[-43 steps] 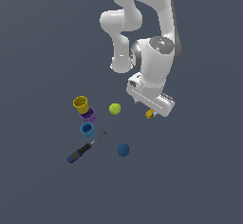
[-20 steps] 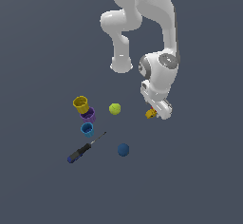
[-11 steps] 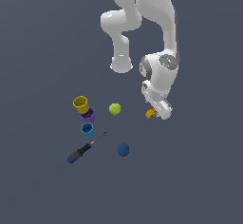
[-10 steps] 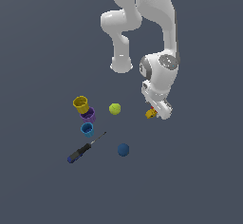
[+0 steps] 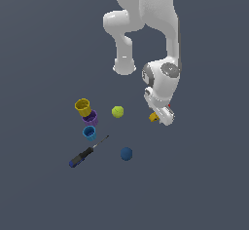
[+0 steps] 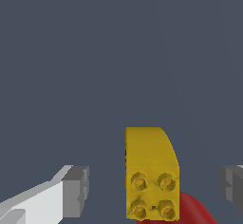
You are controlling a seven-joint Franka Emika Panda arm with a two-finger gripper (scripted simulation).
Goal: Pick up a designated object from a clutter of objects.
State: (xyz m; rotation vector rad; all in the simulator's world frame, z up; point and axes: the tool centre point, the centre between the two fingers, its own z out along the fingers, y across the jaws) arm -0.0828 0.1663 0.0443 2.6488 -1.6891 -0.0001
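Pincer [image 6: 154, 187] lowered, astride yellow piece [image 6: 151, 171]

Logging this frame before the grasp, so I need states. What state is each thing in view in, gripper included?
Gripper: open, fingers either side of the yellow piece, not touching it.
Yellow piece: lying studs-up between the fingers, a red thing beside it.
Yellow cup: upright.
Purple cup: upright, against the yellow cup.
Blue cup: upright.
Screwdriver: lying flat.
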